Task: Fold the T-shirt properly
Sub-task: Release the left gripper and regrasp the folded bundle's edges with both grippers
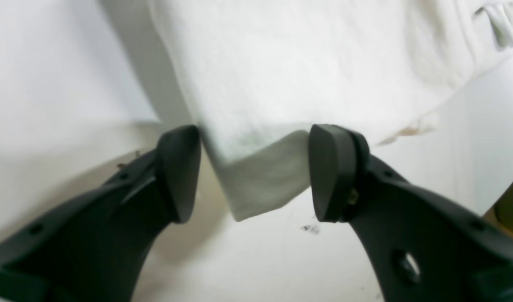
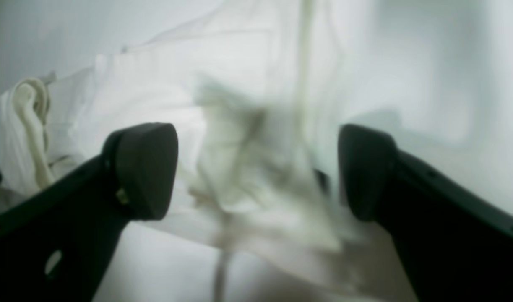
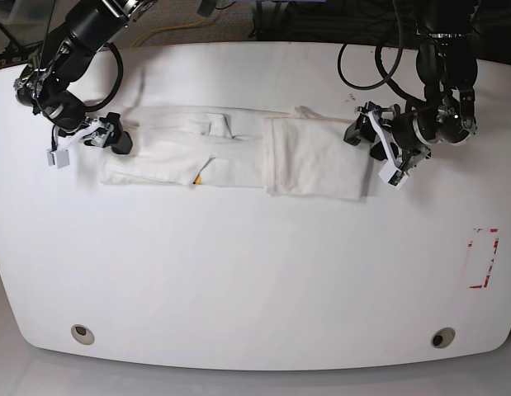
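Observation:
The T-shirt (image 3: 238, 153) lies on the white table (image 3: 255, 264) as a long white strip, its right end doubled over into a thicker panel. A speck of yellow print shows at its front edge. In the base view my left gripper (image 3: 366, 142) is at the strip's right end. Its wrist view shows the jaws of the left gripper (image 1: 255, 173) apart, with a folded corner of the T-shirt (image 1: 260, 184) between the pads. My right gripper (image 3: 117, 136) is at the left end. The right gripper (image 2: 256, 172) stands wide open around blurred, bunched cloth of the T-shirt (image 2: 248, 167).
A red-outlined rectangle (image 3: 484, 257) is marked near the table's right edge. Two round holes (image 3: 82, 333) (image 3: 441, 337) sit near the front edge. Black cables (image 3: 379, 66) hang behind the arm on the right.

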